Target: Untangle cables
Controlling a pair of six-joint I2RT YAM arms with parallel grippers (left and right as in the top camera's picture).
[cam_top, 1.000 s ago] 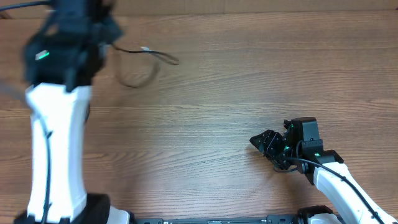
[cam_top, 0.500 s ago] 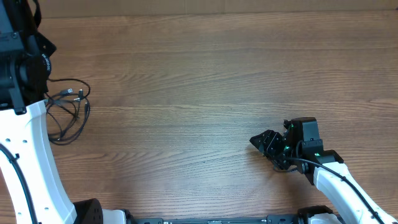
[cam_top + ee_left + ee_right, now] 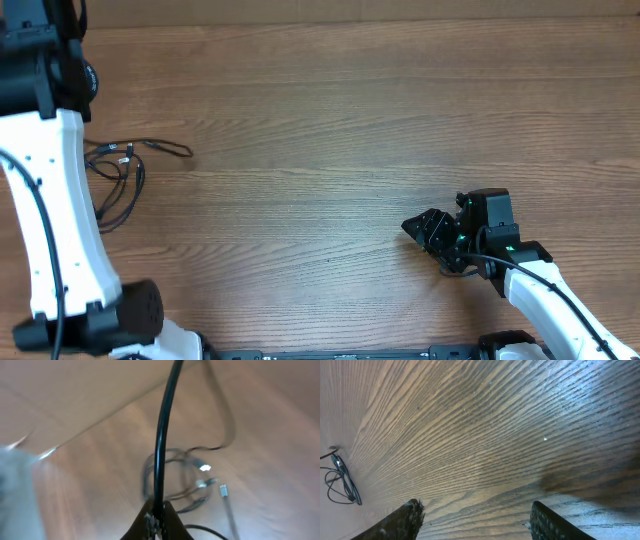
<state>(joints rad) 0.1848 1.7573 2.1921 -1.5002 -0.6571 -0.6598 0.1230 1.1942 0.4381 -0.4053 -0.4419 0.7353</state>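
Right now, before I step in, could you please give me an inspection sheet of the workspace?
Surface: wooden table, mostly bare grain.
Job's things: cables, thin black cords in a loose tangle at the table's left side; silvery plug ends show in the left wrist view.
Clutter: nothing seen.
Grippers: left gripper shut on one black strand of the cables, raised above the tangle; right gripper open and empty, low over bare wood, far from the cables.
Cables: a thicker black wire runs along the right arm, clear of the job's cords.
Surroundings: nothing seen beyond the table.
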